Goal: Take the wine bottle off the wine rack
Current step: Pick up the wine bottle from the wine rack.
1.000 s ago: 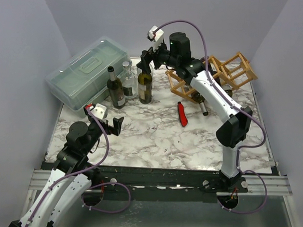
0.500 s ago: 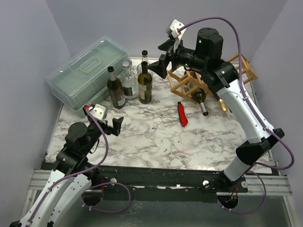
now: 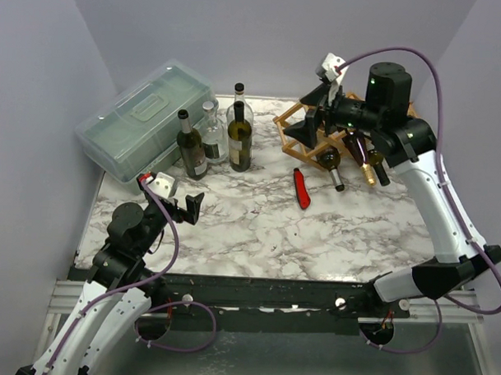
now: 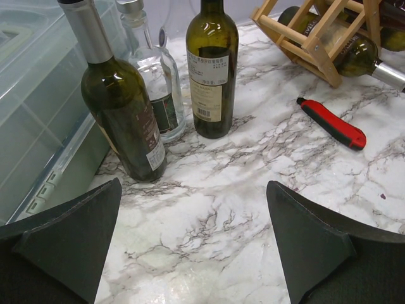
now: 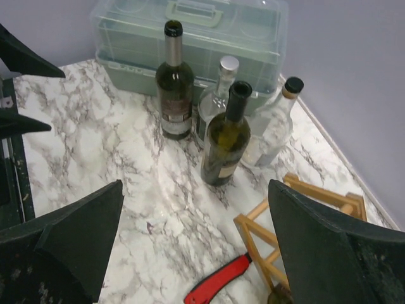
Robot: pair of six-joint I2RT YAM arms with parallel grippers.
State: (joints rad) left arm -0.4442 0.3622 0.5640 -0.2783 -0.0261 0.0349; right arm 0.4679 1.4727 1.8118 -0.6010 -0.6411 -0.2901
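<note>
The light wooden wine rack [image 3: 291, 123] stands at the back right of the marble table, partly covered by my right arm. Wine bottles lie in its cells, necks toward the front: a green one [image 3: 328, 161] and a brown one [image 3: 360, 155]. My right gripper [image 3: 305, 114] hovers open above the rack's left end, touching nothing. In the right wrist view a rack corner [image 5: 286, 240] shows at the lower right. My left gripper [image 3: 192, 208] is open and empty, low at the front left. In the left wrist view the rack [image 4: 316, 38] and a bottle in it [image 4: 354, 54] lie far right.
Several bottles stand upright at the back centre: a dark one [image 3: 191, 149], a clear one [image 3: 213, 135], a green one [image 3: 239, 139], another clear one [image 3: 239, 105]. A translucent green-grey lidded box [image 3: 146, 118] sits back left. A red utility knife [image 3: 301, 189] lies before the rack.
My right arm has swung rightward from above the standing bottles to above the rack, gripper still open. The left arm has not moved.
</note>
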